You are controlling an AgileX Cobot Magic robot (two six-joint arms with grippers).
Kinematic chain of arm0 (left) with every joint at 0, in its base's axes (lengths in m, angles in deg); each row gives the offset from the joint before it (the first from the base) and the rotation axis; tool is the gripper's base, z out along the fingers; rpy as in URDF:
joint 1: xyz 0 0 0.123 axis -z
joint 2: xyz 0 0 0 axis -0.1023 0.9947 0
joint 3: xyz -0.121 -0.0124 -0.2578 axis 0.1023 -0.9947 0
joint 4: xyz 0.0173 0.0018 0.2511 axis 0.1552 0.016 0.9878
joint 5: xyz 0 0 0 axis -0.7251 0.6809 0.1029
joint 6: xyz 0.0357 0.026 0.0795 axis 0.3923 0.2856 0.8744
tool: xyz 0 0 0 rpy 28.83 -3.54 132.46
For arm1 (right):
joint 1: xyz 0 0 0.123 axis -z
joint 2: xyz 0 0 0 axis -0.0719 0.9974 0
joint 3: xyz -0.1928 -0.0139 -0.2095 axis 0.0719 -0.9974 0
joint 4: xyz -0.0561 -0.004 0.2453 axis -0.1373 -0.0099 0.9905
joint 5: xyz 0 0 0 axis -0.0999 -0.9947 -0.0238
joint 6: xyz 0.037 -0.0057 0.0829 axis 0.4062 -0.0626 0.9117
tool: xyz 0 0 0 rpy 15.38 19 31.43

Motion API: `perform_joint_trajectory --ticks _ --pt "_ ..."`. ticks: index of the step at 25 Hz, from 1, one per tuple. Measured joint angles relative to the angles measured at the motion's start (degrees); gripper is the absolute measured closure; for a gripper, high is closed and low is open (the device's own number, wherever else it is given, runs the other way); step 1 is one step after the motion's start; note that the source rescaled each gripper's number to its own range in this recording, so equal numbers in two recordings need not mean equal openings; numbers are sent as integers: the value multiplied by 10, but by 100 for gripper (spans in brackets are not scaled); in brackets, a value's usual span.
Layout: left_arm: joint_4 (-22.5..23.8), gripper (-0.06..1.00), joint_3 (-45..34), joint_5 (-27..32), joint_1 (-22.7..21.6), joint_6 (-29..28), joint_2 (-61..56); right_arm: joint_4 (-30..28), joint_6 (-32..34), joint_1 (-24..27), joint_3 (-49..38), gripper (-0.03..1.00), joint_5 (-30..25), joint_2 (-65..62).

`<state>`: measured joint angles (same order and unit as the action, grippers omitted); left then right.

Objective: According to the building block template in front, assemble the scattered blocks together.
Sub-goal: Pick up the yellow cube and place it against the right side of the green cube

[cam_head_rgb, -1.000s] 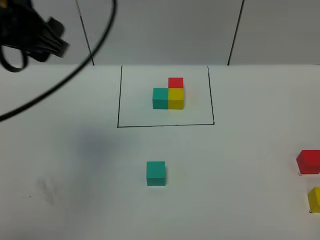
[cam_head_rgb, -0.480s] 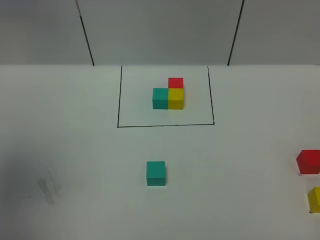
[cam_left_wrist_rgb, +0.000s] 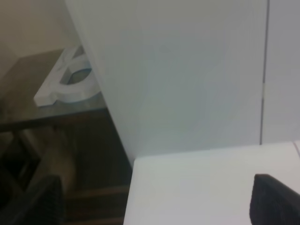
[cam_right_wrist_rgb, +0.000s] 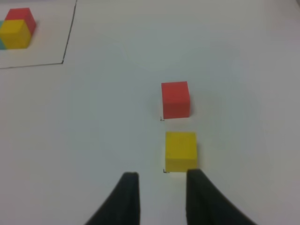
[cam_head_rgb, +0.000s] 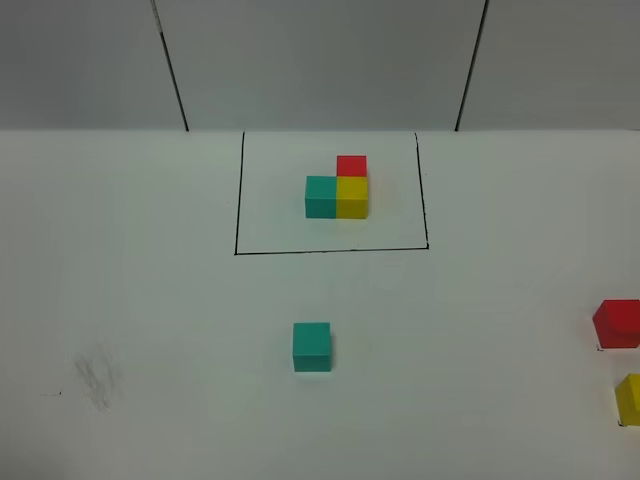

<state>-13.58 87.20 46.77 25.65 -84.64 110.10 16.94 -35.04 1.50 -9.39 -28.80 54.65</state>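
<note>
Exterior high view: white desk (cam_head_rgb: 150, 300), grey smudge (cam_head_rgb: 95, 380) near its left edge, panelled wall (cam_head_rgb: 320, 60) behind. Building block template (cam_head_rgb: 338, 188) sat by the far edge. Teal cube (cam_head_rgb: 312, 347) lay mid-desk, with red cube (cam_head_rgb: 618, 324) and yellow cube (cam_head_rgb: 630, 398) at the right edge. Left pincer (cam_left_wrist_rgb: 159, 201) and right pincer (cam_right_wrist_rgb: 159, 197) stood apart, empty.

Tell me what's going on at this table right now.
Nothing is held yet. The building block template sits inside its black outline at the far side of the table. The loose teal cube sits alone near the middle; the loose red cube and loose yellow cube lie apart at the right edge. The right gripper is open, just short of the yellow cube, probably its first pick. The left gripper is open too, off by the table's corner.
</note>
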Motion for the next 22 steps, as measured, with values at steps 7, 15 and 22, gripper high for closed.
perform_joint_trajectory --ticks 7,15,22 --pt "-167 -1 -4 1 -14 53 -111 0 0 0 0 97 0 0" --pt "-277 -1 -126 1 -129 103 -189 0 0 0 0 97 0 0" --pt "-289 -1 -315 1 -189 93 -270 0 0 0 0 97 0 0"
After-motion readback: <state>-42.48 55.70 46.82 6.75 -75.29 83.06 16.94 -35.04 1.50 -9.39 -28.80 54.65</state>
